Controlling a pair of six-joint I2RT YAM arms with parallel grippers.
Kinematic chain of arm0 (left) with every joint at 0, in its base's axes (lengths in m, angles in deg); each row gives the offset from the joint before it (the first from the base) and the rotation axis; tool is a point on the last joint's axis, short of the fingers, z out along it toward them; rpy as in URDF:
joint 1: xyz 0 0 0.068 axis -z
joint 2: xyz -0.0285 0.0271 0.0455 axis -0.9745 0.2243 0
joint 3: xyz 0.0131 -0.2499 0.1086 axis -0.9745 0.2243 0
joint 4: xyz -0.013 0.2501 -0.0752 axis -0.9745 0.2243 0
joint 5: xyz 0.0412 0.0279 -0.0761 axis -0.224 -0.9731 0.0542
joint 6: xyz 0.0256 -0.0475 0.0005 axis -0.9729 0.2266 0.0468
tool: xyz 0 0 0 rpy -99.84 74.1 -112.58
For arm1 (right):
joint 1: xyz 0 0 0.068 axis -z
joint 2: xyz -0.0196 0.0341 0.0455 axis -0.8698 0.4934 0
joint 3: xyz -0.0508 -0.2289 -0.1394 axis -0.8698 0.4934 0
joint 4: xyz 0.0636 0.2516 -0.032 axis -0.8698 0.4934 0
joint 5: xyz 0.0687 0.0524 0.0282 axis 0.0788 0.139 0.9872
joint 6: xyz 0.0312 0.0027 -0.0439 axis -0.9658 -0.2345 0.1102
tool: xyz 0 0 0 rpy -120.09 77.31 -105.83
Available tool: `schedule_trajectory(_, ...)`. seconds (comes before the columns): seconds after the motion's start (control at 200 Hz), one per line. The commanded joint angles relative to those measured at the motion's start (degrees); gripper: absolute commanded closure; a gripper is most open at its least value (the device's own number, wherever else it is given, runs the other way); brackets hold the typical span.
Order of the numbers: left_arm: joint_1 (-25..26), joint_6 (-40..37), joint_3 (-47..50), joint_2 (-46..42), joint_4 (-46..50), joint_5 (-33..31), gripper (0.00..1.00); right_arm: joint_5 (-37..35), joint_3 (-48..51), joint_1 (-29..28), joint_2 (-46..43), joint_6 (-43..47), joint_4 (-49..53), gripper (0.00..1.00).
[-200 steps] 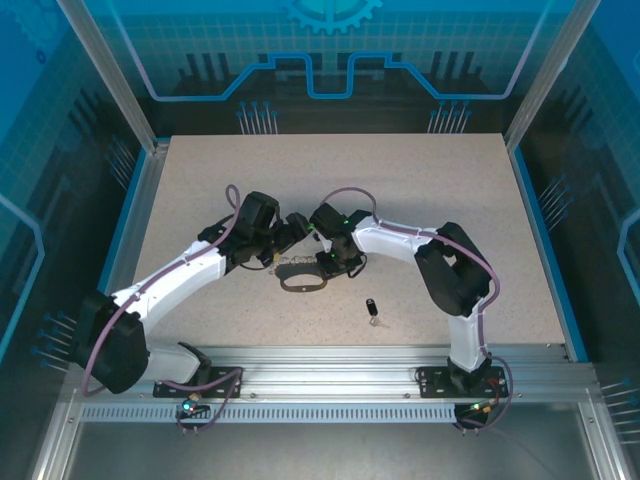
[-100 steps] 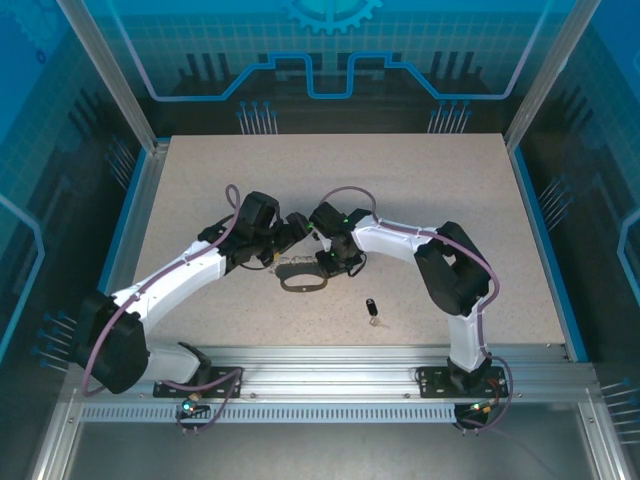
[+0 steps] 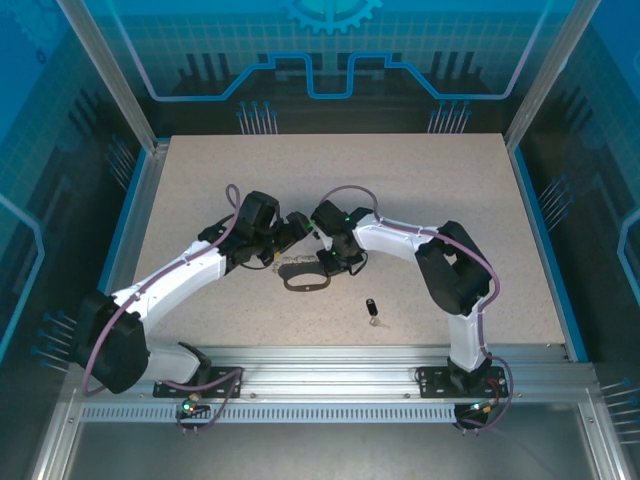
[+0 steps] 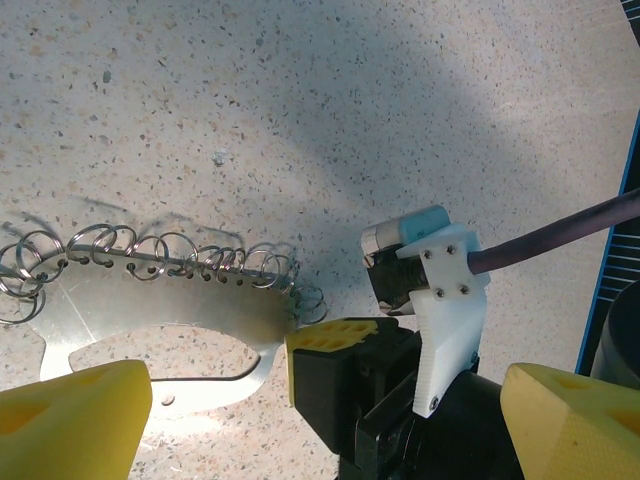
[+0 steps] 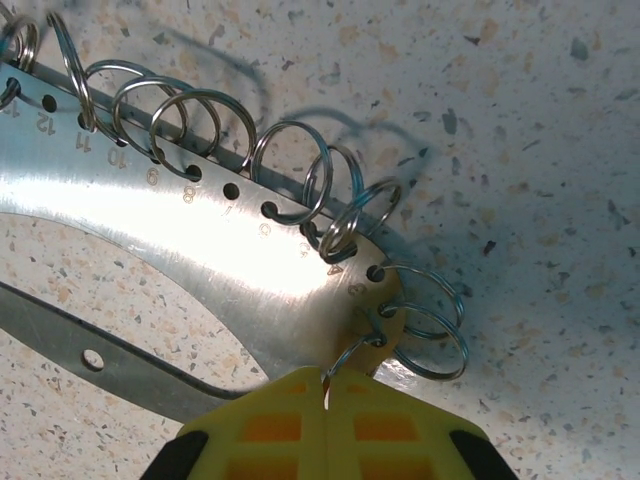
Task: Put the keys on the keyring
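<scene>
Right hand [image 5: 328, 388] pads together, clamped on keyring [image 5: 200, 250] at its right end, mid tabletop [image 3: 450, 200]. Left hand [image 3: 293, 232] wide apart, just beside it. Key [image 3: 371, 311] lies loose, near-right of keyring.

The speckled table [image 3: 420, 190] bears the keyring [image 3: 304, 282], seemingly lying flat, and the key [image 3: 372, 310] apart.
</scene>
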Motion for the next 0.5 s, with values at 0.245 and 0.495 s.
schedule_trajectory(0.245,-0.4,-3.5,-6.6,3.9,7.3,2.7,0.05,9.9,-1.6,3.2,-0.3,5.3,2.3,1.0)
schedule_trajectory(0.495,-0.6,-8.3,-5.7,4.4,9.3,5.4,0.04,12.7,-0.3,4.9,0.3,7.4,2.2,1.0)
